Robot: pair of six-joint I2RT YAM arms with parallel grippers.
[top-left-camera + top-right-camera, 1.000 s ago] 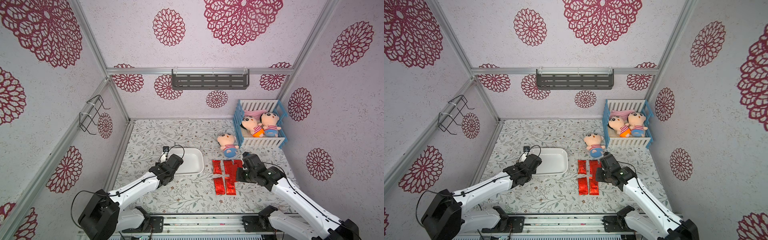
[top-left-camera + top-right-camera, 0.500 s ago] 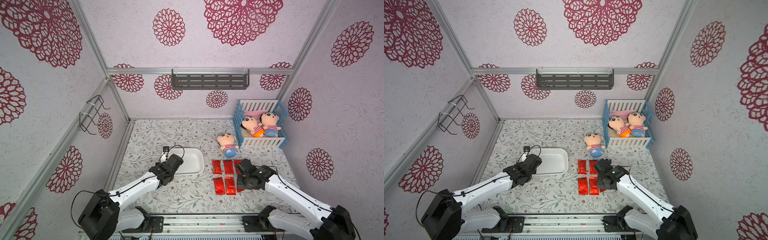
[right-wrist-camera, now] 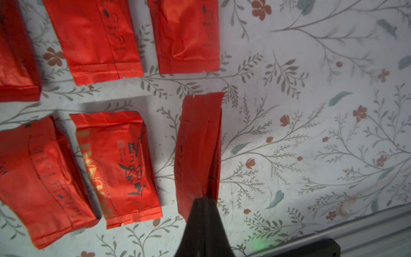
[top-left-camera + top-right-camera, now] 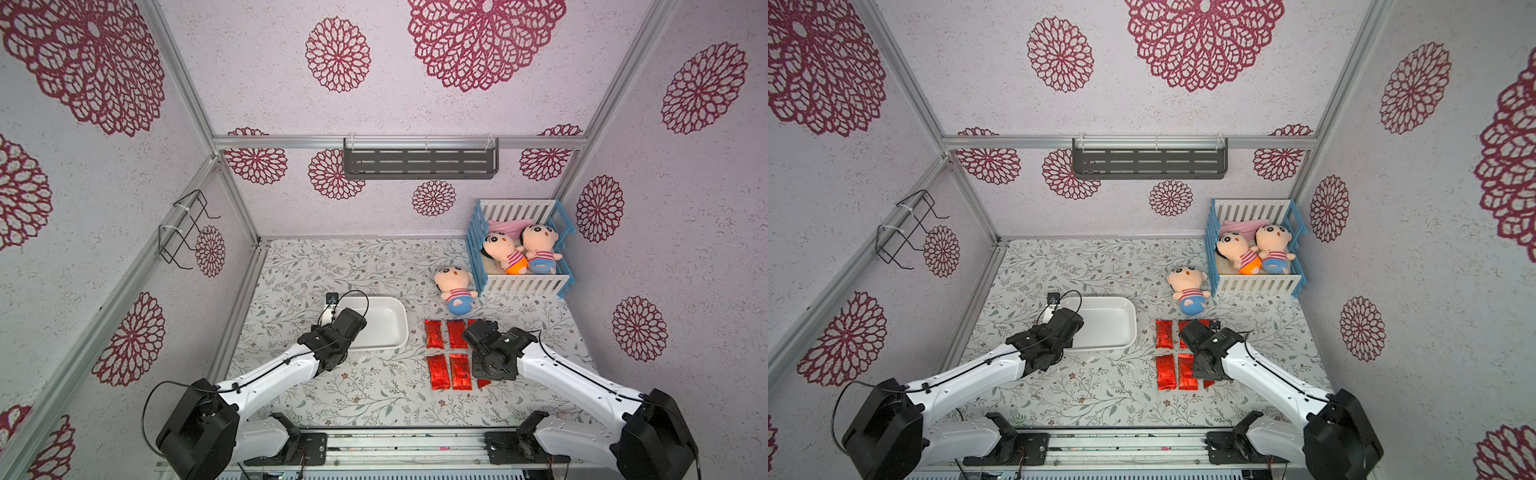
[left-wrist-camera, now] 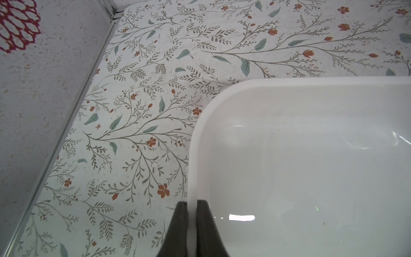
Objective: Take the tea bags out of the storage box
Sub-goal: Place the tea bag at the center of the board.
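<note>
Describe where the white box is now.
In a top view, the box sits left of the tea bags on the table, its rim pinched by the left gripper.

The right arm [image 4: 573, 382] is now drawn back toward the front edge of the bench [image 4: 374, 395], with its elbow further in than a second ago. The right gripper [image 3: 203, 200] is no longer over the back row of the tea bags [image 4: 434, 334] and now sits over the right end of the front row. The tea bag [image 3: 199, 144] pinched in it comes along, and a red corner now shows beneath the wrist, just beside the two front ones.
</note>
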